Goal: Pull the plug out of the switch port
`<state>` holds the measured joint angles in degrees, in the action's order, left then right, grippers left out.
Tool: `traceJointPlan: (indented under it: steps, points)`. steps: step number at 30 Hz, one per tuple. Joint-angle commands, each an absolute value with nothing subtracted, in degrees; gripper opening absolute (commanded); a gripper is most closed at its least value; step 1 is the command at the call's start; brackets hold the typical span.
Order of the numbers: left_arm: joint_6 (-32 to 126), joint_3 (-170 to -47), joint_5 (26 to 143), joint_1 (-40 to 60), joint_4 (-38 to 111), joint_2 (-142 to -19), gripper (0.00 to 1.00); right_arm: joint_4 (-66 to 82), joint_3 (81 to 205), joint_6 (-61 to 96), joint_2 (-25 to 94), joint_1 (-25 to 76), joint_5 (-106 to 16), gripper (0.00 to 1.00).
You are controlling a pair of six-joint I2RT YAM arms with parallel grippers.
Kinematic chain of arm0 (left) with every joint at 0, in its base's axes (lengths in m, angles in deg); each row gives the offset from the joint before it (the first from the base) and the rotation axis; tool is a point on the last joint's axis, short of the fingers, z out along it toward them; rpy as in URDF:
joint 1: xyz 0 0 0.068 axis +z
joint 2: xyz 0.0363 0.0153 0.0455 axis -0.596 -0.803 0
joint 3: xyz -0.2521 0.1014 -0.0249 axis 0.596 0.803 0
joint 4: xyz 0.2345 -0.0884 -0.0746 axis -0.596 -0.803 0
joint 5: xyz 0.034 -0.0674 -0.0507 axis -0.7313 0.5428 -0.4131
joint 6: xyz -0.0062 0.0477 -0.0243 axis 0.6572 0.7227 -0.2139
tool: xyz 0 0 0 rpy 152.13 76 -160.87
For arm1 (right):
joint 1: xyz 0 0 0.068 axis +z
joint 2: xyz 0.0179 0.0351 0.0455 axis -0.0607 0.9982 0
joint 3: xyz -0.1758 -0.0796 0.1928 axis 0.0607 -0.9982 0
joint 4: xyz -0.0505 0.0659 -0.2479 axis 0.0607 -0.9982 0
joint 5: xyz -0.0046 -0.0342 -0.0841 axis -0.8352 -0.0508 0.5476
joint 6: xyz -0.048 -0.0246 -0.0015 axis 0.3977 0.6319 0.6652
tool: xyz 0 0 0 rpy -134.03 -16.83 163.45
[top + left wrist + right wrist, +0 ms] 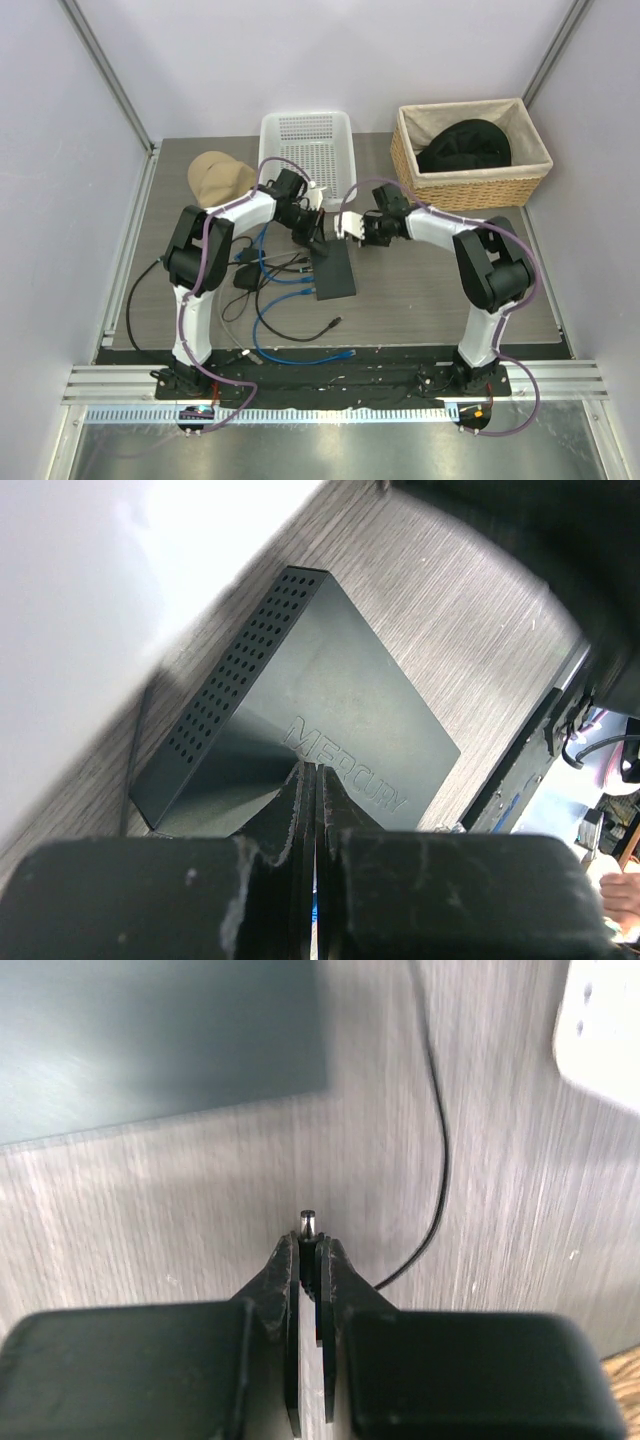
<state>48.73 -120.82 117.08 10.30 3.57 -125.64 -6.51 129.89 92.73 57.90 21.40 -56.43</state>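
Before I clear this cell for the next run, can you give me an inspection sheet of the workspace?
Surface: grey wood-grain table; nothing spilled seen.
Job's things: switch lies flat between the arms; plug is out and clear of it.
Clutter: tan cap, white basket, wicker basket holding a black cap, adapter brick.
Grippers: left hand shut, empty, over the switch's top; right hand shut on the plug.
Cables: blue cables are plugged into the left side of the switch; a thin black cord trails from the plug.
Surroundings: pale enclosure walls; a person's hand and some gear beyond the table's edge.
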Motion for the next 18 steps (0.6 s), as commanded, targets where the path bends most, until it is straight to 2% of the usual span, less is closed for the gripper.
traceJointPlan:
  steps: [1,7,11,14,18]
  points:
    - [54.2,-119.17,108.12,10.57,-1.22,-129.69,0.0,-21.46,141.07,84.75,62.24,15.78,-64.31,0.01]
    - [55.09,-124.88,115.79,13.02,-5.88,-124.08,0.01,-25.08,151.37,77.62,59.88,14.54,-71.96,0.01]
    - [55.0,-125.5,115.71,16.0,-5.62,-117.57,0.45,-24.73,155.49,70.69,58.56,14.97,-78.03,0.01]
    - [56.66,-125.24,115.01,17.94,-6.14,-113.62,0.55,-22.89,157.08,63.83,58.64,16.2,-81.11,0.01]
    - [60.18,-121.39,110.27,18.91,-3.25,-109.57,0.59,-20.86,159.63,58.99,59.25,18.83,-84.71,0.02]
